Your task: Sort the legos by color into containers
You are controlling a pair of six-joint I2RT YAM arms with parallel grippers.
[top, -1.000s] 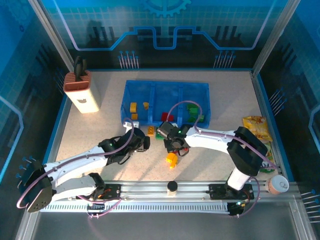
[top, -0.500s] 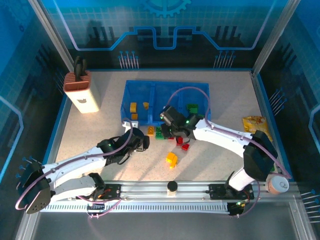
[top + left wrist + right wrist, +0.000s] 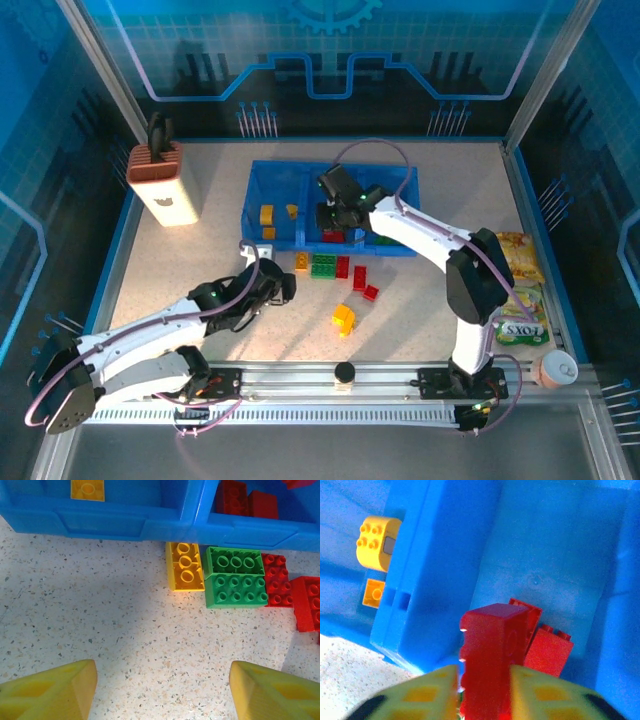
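Arm (image 3: 425, 235) extended over bin (image 3: 275, 192), right pincer (image 3: 484, 674) clasping red lego (image 3: 492, 645), left pincer (image 3: 162, 680) wide

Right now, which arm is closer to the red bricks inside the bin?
Right. The right fingers hover just above the red bricks; the left fingers are outside the bin.

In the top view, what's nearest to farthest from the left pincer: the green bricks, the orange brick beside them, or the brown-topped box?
From the left pincer:
1. orange brick, just ahead.
2. green bricks, to its right.
3. brown-topped box, far back left.
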